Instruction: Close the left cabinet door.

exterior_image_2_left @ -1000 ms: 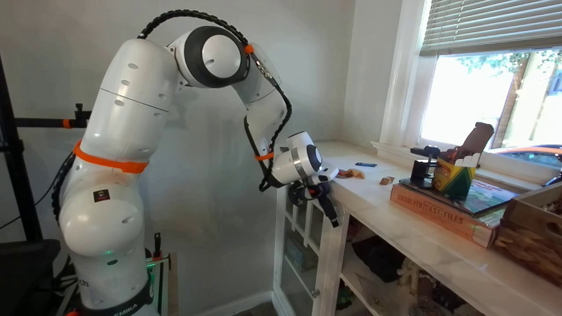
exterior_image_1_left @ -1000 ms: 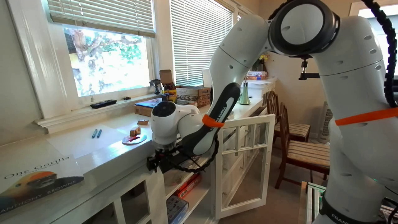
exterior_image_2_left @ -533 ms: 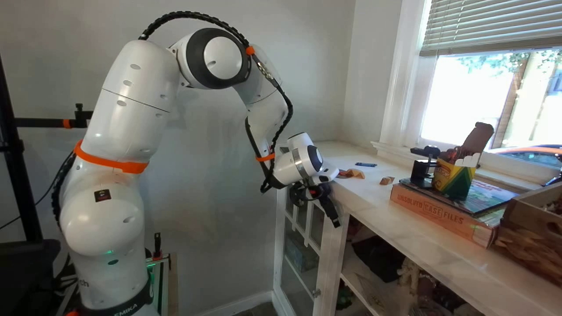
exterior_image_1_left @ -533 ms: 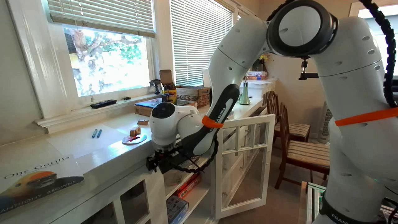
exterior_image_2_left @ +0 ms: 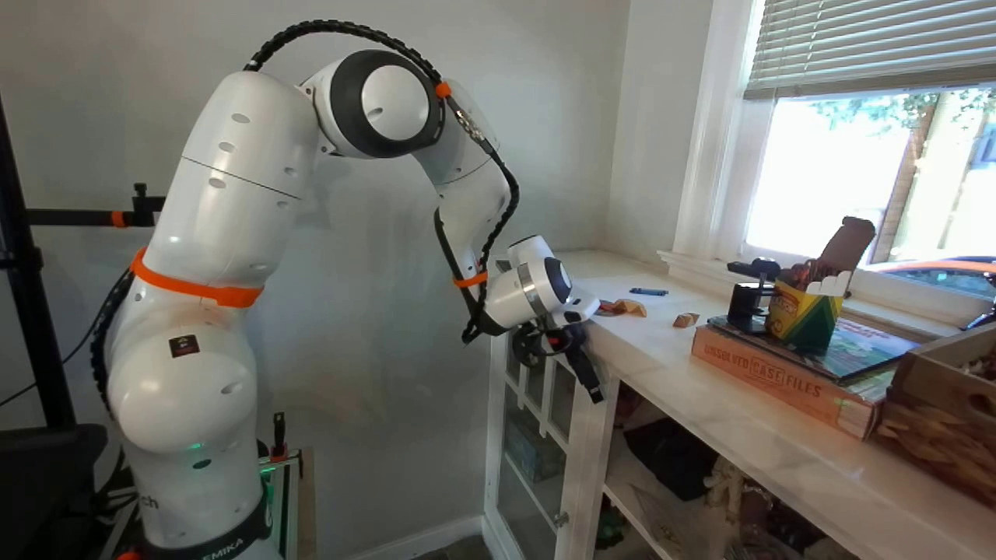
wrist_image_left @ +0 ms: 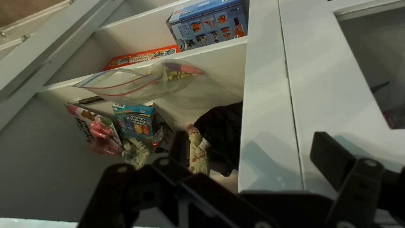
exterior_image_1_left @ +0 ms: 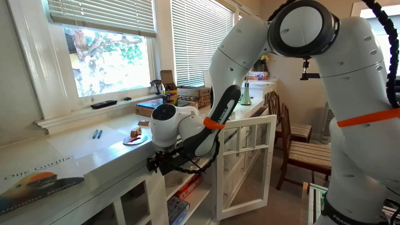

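One black two-fingered gripper [wrist_image_left: 253,147], spread wide at the end of a white, orange-banded robot arm [exterior_image_2_left: 393,101]. Straight ahead of it, between the fingertips in the wrist view, a white-painted vertical post [wrist_image_left: 267,104]. Behind one finger, just beside that post, the white-painted, wooden-framed left cabinet door [wrist_image_left: 319,79] with see-through panes — divided from the post by a thin straight seam, flush and closed as far as visible. Finger touching door or merely near: impossible to tell.

Behind the opposite finger, a white-painted open shelf [wrist_image_left: 224,82], with a clear plastic zip bag [wrist_image_left: 126,87], a blue-and-teal sidewalk-chalk box [wrist_image_left: 134,122] and a dark, cloth-like bundle [wrist_image_left: 223,129]. One level lower, farther from the gripper, a flat red-orange box [wrist_image_left: 142,58] and a blue, picture-covered box [wrist_image_left: 208,27].

Well apart from the gripper, past the shelves in an exterior view, a twin white four-paned door [exterior_image_1_left: 245,150] — swung outward. Just above the fingers, a glossy white countertop [exterior_image_2_left: 661,350]; on it, near the gripper, a pale round disc [exterior_image_1_left: 128,142] and a small brown bent piece [exterior_image_1_left: 136,132], with two slim blue pens [exterior_image_1_left: 95,134] farther off.
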Controlling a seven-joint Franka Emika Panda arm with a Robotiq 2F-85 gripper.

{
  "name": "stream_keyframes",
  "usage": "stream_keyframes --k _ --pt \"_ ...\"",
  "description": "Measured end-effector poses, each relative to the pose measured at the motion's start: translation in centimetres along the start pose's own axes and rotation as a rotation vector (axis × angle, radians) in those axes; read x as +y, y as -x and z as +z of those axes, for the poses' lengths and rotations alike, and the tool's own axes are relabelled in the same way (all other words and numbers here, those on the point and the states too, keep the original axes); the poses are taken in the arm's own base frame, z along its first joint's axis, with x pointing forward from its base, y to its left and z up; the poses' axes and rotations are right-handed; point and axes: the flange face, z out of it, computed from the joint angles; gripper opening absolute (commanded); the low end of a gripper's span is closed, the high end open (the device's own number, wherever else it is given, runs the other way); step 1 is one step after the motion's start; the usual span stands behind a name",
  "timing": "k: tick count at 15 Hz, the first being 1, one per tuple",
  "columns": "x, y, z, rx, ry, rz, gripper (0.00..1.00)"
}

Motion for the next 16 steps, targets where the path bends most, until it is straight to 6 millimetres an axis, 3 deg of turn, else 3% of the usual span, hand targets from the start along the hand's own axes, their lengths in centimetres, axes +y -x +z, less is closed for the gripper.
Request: stream_keyframes --k 9,16 --pt "-0.5 0.4 -0.5 -0.019 -0.015 0.050 1.00" --pt "-2.2 2.6 -3.8 -0.189 -0.113 0.117 1.00"
